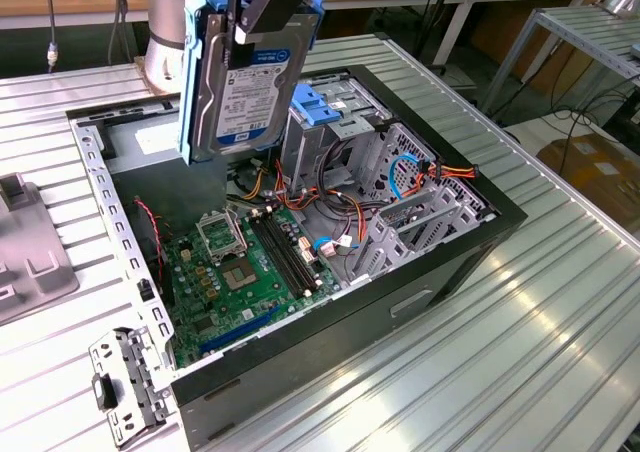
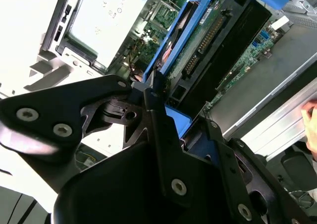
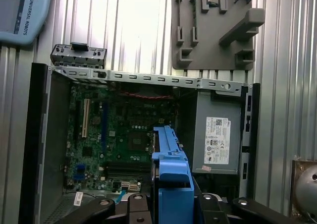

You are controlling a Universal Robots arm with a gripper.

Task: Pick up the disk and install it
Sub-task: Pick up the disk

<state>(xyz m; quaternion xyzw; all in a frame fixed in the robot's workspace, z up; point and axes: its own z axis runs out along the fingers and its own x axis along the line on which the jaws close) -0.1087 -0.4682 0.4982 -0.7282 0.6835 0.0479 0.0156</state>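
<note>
While it hangs upright in the upper middle of the exterior view, the disk (image 1: 240, 87) is clamped at its upper end between the jaws of the gripper (image 1: 255, 12), above the open computer case (image 1: 400, 287) and its green board (image 1: 245, 272).

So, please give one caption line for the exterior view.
The claw holds the disk upright above the open computer case, over the motherboard.
</note>
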